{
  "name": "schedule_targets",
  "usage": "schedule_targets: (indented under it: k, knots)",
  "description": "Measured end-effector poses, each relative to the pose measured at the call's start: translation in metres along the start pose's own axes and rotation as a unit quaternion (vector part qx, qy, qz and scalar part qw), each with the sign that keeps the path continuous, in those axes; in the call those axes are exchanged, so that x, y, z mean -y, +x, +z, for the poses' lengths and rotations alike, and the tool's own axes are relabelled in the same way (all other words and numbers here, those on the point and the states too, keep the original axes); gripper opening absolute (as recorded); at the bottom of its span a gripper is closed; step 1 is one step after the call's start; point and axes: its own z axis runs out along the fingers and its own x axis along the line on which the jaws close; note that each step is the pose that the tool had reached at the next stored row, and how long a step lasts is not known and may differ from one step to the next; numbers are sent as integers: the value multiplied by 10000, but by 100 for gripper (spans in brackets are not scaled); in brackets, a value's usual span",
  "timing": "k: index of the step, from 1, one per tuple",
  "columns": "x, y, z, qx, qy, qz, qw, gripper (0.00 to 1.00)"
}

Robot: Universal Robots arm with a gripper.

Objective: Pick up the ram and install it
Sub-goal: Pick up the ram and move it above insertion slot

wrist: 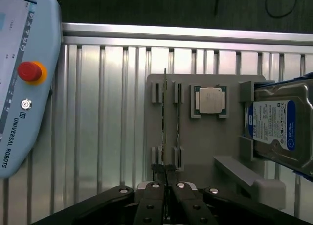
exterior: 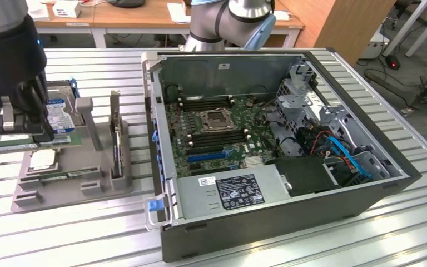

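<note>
The ram [exterior: 7, 148] is a long green stick hanging level under my gripper [exterior: 22, 132] at the exterior view's left. It is held well above the grey parts holder [exterior: 87, 183]. The gripper is shut on its upper edge. In the wrist view the ram [wrist: 165, 117] appears edge-on as a thin dark line running out from between my closed fingertips [wrist: 165, 186], over the holder's slotted rests [wrist: 166, 95]. The open computer case [exterior: 273, 222] lies to the exterior view's right, with the motherboard [exterior: 221, 130] and its long memory slots exposed.
On the holder stand a hard drive with a blue label [wrist: 274, 127], a processor chip [wrist: 210, 100] and an upright expansion card [exterior: 115, 136]. A second dark stick [wrist: 177, 107] lies in the neighbouring rest. A teach pendant [wrist: 22, 88] lies on the slatted table [exterior: 87, 67].
</note>
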Motion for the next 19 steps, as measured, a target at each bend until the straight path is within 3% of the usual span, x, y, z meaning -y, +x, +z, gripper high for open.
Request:
schedule_targets:
  k: [11,14,19]
  knots:
    - [-7,-7,-302,0,0,0,10000,10]
    - [-10,-10,-435,1,0,0,10000,10]
    - [-13,-13,-532,0,0,0,10000,10]
